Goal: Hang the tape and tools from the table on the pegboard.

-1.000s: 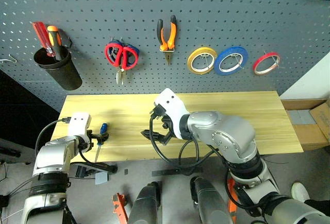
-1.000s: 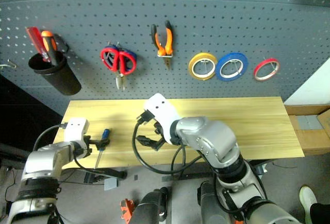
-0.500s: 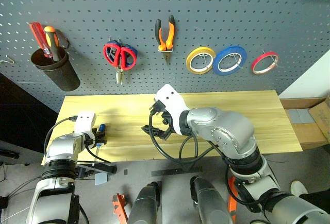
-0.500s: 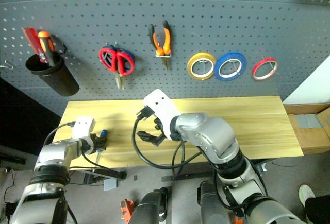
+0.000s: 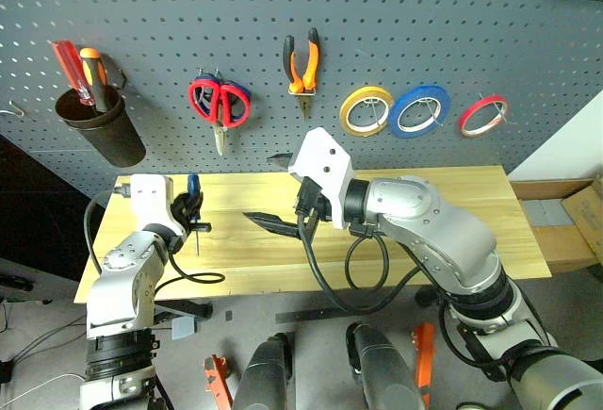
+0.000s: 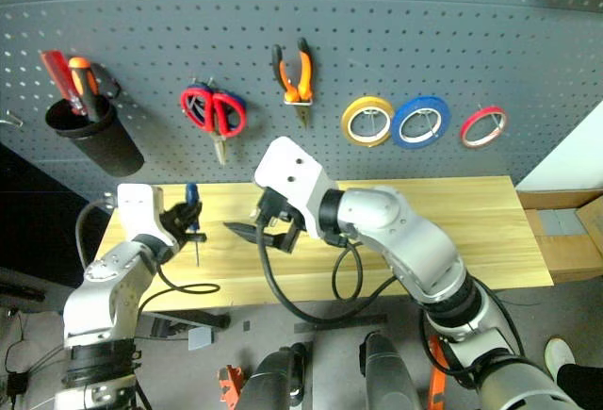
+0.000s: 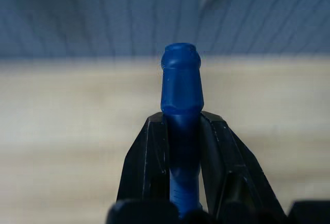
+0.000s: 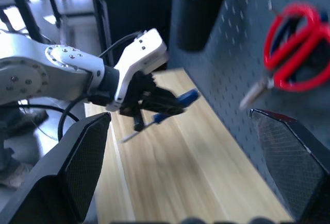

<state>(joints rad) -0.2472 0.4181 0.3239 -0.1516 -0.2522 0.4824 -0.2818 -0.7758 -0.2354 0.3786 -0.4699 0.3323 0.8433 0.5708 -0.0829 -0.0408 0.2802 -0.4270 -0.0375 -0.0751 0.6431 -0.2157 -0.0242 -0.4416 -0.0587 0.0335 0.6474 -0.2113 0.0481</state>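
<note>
While the left claw point(image 5: 191, 210) is clamped on the slim blue-handled screwdriver point(image 5: 194, 205), the tool hangs upright above the light wooden worktop point(image 5: 471, 212), handle up, shaft down, with the dark grey perforated pegboard point(image 5: 424, 24) beyond it. The right claw point(image 5: 273, 191) stands wide and empty. The left wrist view shows both fingers point(image 7: 149, 167) pinching the handle; the right wrist view shows the shaft's tilt.

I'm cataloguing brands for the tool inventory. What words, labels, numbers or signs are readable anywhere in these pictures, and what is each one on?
None: no readable text.
Slim blue-handled screwdriver in the shut left end effector: handle plain.
Yellow, blue and thin red tape ring on the dark grey pegboard: no print visible.
Red-handled scissors, orange-and-black pliers: any marks too small to tell.
</note>
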